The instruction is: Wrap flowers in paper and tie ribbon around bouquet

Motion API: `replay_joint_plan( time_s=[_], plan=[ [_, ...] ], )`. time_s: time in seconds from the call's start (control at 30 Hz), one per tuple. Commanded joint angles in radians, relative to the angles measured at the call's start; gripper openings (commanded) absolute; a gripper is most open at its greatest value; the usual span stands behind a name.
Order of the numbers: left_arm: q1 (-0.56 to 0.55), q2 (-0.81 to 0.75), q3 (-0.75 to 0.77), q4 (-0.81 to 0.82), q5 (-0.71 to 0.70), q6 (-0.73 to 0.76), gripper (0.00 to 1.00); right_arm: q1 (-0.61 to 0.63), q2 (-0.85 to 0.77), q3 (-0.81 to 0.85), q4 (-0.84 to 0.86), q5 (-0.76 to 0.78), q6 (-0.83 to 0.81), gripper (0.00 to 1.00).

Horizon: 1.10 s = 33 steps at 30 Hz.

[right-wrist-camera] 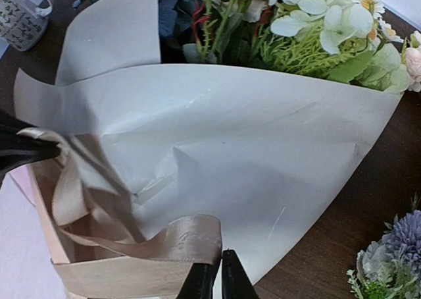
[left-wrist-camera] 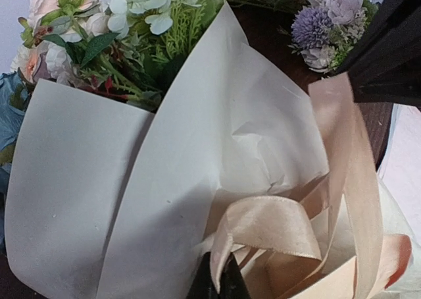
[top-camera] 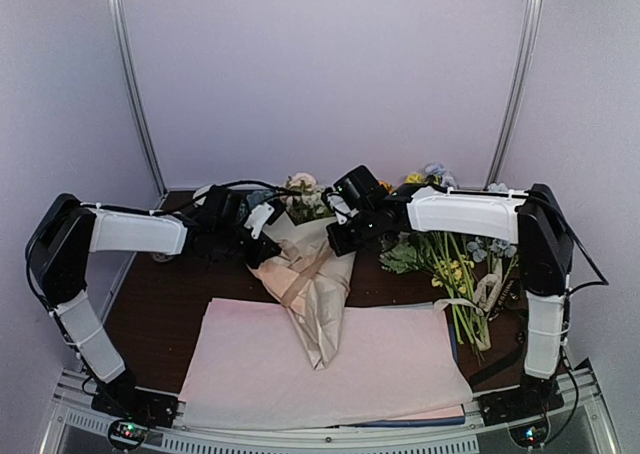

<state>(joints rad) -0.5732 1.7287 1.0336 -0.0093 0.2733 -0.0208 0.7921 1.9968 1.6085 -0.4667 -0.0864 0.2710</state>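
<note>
The bouquet point(top-camera: 315, 284) lies in the middle of the bench point(top-camera: 170, 304). Its pointy end faces the near edge and its flower heads face the far edge. My 2 tools meet over it.

If I pull too hard to 1 side, I think the whole cone could slide or roll, because nothing else holds it down. The paper point(right-wrist-camera: 250, 154) could pop open too, since the tie does not look tight yet. The ribbon point(left-wrist-camera: 270, 223) looks slippery, so it could slide out of a tool and the bow would fall loose. The left tool point(left-wrist-camera: 218, 276) is pinched shut on 1 bit of the ribbon. The right tool point(right-wrist-camera: 217, 276) is starting to open at another bit.

The bench is dark brown, flat and hard, and it looks like wood. Some pink sheets point(top-camera: 400, 364) lie flat along its near edge, under the cone's tip. A loose bunch point(top-camera: 450, 259) with yellow blooms lies near the right edge.

The paper is thin and pale cream. It is smooth with soft creases, and it is folded into big pointed flaps. The flowers point(left-wrist-camera: 158, 22) are white, pink and blue puffs with green leaves, and they poke out of the wide end. The ribbon is narrow, tan and shiny, and it bends in soft loops around the cone's middle.
</note>
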Motion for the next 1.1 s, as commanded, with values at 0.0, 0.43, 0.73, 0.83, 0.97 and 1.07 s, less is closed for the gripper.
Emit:
replay_joint_plan(
  time_s=[0.0, 0.43, 0.73, 0.83, 0.97, 1.07],
  plan=[
    [0.001, -0.057, -0.038, 0.074, -0.008, -0.002, 0.00, -0.011, 0.043, 0.091, -0.068, 0.206, -0.029, 0.06],
    [0.001, -0.074, -0.104, 0.101, -0.014, -0.010, 0.00, -0.102, 0.084, 0.139, -0.116, 0.388, 0.003, 0.16],
    [0.001, -0.079, -0.107, 0.119, 0.001, -0.025, 0.00, -0.110, -0.062, -0.078, 0.087, -0.135, -0.023, 0.30],
    [0.001, -0.086, -0.109, 0.120, 0.004, -0.023, 0.00, -0.106, -0.068, -0.140, 0.150, -0.263, 0.058, 0.38],
    [0.001, -0.087, -0.111, 0.120, 0.011, -0.022, 0.00, -0.101, -0.042, -0.177, 0.226, -0.346, 0.143, 0.52],
    [0.001, -0.087, -0.113, 0.121, 0.012, -0.026, 0.00, -0.097, -0.006, -0.154, 0.230, -0.355, 0.165, 0.54]
  ],
)
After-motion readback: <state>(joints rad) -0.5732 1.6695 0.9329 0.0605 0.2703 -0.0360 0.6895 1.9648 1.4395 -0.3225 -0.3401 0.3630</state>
